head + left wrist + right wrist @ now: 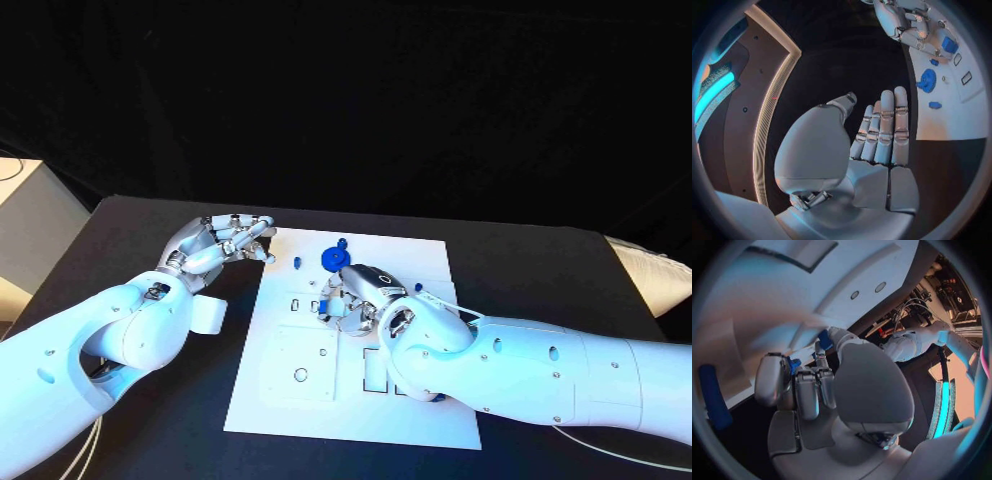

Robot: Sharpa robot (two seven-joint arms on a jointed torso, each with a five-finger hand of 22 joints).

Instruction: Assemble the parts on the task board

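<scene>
Your right silver hand point(361, 295) is held above the flat white task board point(418, 400), fingers curled together over the board's middle. The right wrist view shows a small blue part point(824, 339) among the fingertips point(820, 347); it looks pinched, so you're likely yet to insert that piece. It's not seated.

Your left silver hand point(219, 243) sits at the board's far left corner, over the black table point(130, 250). In the left wrist view its fingers point(886, 130) are straight, pressed side by side, holding nothing.

Other parts: a round blue gear-like disc point(335, 259) stands on the board just beyond the right hand, with a small blue oblong piece point(935, 105) near it. All look like smooth hard plastic; the board is matte with rectangular slots and round holes.

Next move probably needs a straight push down, piece lined up with its slot.
</scene>
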